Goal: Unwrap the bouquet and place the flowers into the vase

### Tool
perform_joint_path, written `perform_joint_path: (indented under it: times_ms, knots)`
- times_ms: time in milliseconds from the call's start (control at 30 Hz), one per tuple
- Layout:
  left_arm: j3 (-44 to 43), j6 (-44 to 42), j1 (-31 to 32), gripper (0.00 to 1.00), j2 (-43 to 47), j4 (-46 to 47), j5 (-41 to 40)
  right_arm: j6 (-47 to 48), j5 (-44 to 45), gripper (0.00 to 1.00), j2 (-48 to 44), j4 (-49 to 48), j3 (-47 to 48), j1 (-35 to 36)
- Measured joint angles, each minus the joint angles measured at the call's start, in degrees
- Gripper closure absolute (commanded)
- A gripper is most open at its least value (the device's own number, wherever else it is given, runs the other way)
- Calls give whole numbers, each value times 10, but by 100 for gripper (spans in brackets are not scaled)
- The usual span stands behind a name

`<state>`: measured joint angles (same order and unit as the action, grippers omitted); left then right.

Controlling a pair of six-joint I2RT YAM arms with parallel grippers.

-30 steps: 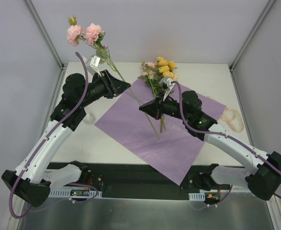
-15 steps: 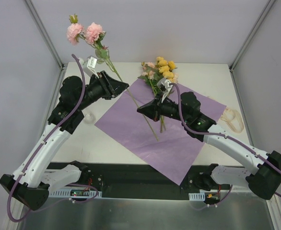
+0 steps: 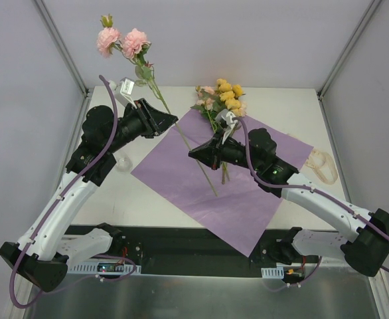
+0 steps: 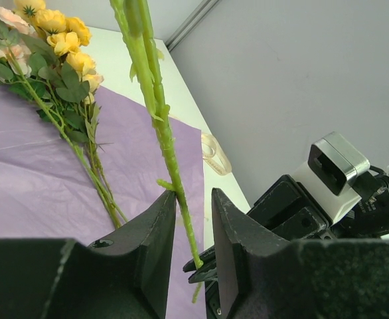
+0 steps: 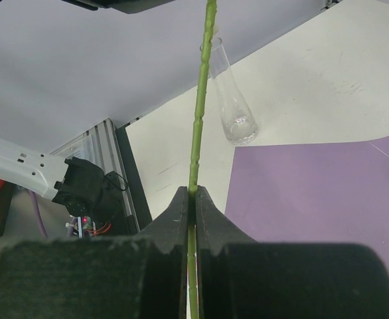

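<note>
Now: right gripper [image 5: 191, 194], jaws pressed together on the pink-rose stem [image 5: 198, 119]. Left gripper [image 4: 193, 199], jaws apart, loosely ringing that stem higher up, not pinching it. Blooms [image 3: 123, 41] ride high at far left. Vase [image 3: 123, 163] stands left of the purple paper [image 3: 247, 199], under the left arm. Other flowers [image 3: 224, 93] lie at the paper's far edge.

Judgement: one jaw pair must hold firm while the other regrips. Bring the stem upright with its cut end above the narrow neck, then lower it straight. Left arm reaches up and far; right arm stretches leftward over the paper.
</note>
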<state>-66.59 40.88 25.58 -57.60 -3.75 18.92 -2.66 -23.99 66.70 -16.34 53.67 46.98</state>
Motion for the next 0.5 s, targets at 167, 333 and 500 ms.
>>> perform_joint_path:
  times_ms: [167, 333, 500]
  knots:
    - [0, 0, 0, 73, 0, 0, 0, 3, 7, 99, 0, 0, 0, 5]
    - [7, 0, 0, 74, 4, 0, -1, 5, 17, 99, -4, 3, 0, 12]
    - [9, 4, 0, 78, 6, 0, -2, 16, 29, 99, -8, 3, 0, 18]
